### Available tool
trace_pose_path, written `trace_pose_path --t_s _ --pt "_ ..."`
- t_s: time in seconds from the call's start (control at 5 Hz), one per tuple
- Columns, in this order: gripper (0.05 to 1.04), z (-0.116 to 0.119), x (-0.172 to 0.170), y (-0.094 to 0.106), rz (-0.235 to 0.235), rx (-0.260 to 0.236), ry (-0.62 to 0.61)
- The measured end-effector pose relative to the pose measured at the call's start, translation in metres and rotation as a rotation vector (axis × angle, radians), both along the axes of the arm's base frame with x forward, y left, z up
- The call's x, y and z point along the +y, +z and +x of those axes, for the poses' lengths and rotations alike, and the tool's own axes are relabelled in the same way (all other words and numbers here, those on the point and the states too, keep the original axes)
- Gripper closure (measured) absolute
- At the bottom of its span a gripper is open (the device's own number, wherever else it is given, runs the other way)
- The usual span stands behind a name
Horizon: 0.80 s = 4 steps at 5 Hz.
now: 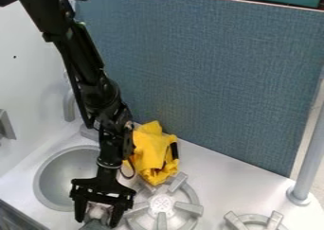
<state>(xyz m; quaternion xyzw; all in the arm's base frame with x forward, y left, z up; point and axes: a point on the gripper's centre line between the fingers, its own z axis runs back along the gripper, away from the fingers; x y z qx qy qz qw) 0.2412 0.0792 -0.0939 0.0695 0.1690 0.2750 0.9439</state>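
By the sink [47, 186]: your gripper [99, 218] hangs low, right at a small grey thing [95, 225].
Gripper: you can't tell if it is squeezing the grey thing or is loose.
Grey thing: you seem to be at the grabbing part; next, make sure of a snug hold.
Burner [161, 205]: it's just beside your gripper, so don't bump it.

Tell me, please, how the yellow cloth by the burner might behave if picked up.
The yellow cloth would likely flop, since it lies crumpled in soft folds. Its raised creases suggest an easy pinch and little weight.
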Motion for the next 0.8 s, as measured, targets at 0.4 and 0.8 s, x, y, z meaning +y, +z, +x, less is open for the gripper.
trace_pose_path --t_s 0.4,0.8 --pt "0.083 0.029 -0.033 0.077 0.049 -0.016 -0.016" --pt "0.083 0.085 -0.06 0.136 0.143 -0.16 -0.286"
